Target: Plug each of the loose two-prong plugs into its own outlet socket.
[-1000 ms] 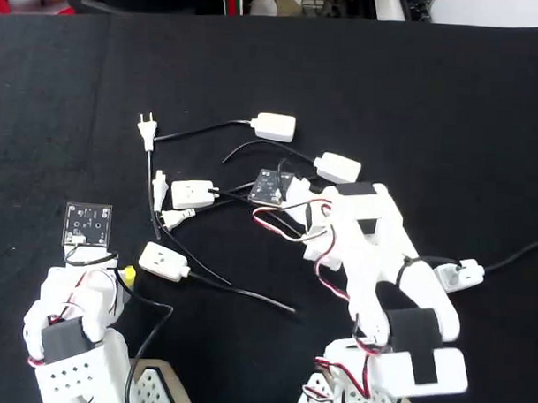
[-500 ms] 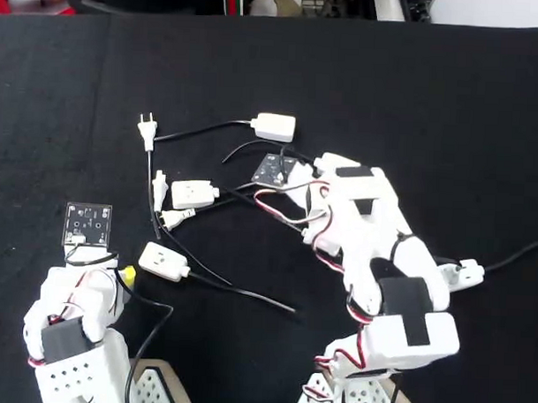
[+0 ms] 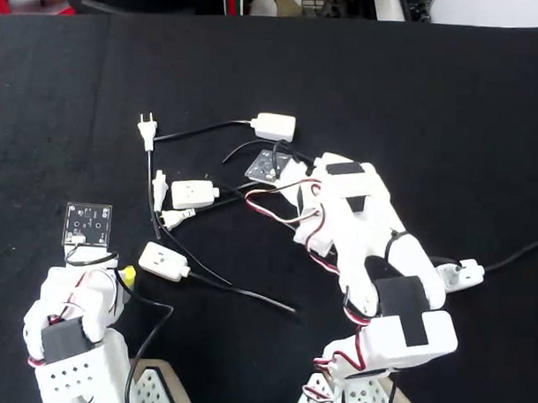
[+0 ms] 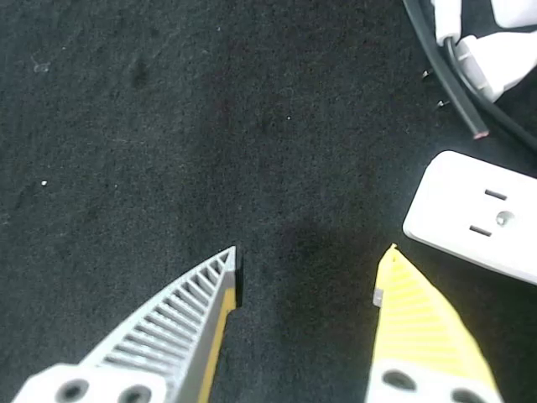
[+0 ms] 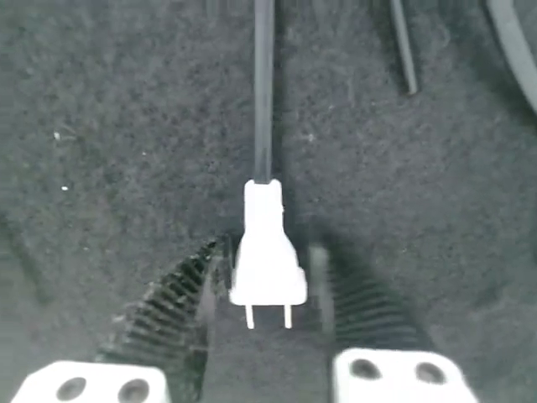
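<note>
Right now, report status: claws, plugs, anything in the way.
Left claw open beside an outlet socket. Right claw around a white plug, grip unconfirmed. Loose black cord ends near that socket.

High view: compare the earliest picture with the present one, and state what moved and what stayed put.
The right arm swung farther out over the table, toward the far socket. Its hand is now at a white plug. The left arm, the far socket and the far-left plug stayed put.
</note>
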